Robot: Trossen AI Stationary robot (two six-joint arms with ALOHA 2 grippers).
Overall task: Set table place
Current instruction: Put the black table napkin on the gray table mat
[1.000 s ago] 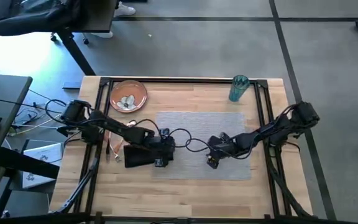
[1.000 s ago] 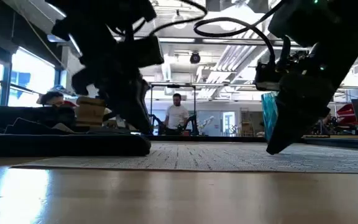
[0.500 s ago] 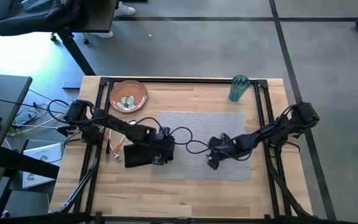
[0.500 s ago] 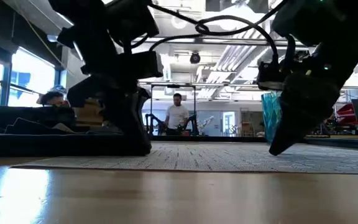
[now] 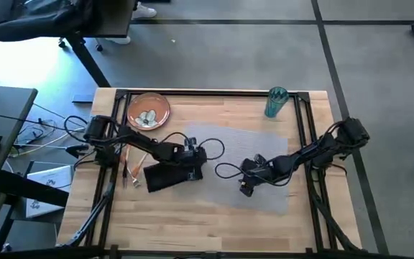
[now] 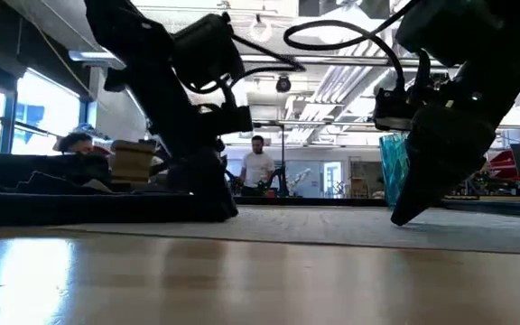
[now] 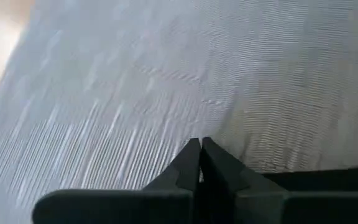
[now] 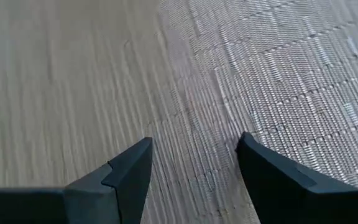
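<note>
At the black napkin's edge, presumably to square it, left gripper (image 7: 200,163) was clamped; right gripper (image 8: 194,163) hovered, fingers spread.

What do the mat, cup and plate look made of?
Mat: grey woven stuff, likely vinyl or fabric; weave ribs show plainly.
Cup: teal, see-through, so glass or plastic; can't tell which.
Plate: orange-brown, smooth, possibly glazed ceramic or plastic.
</note>
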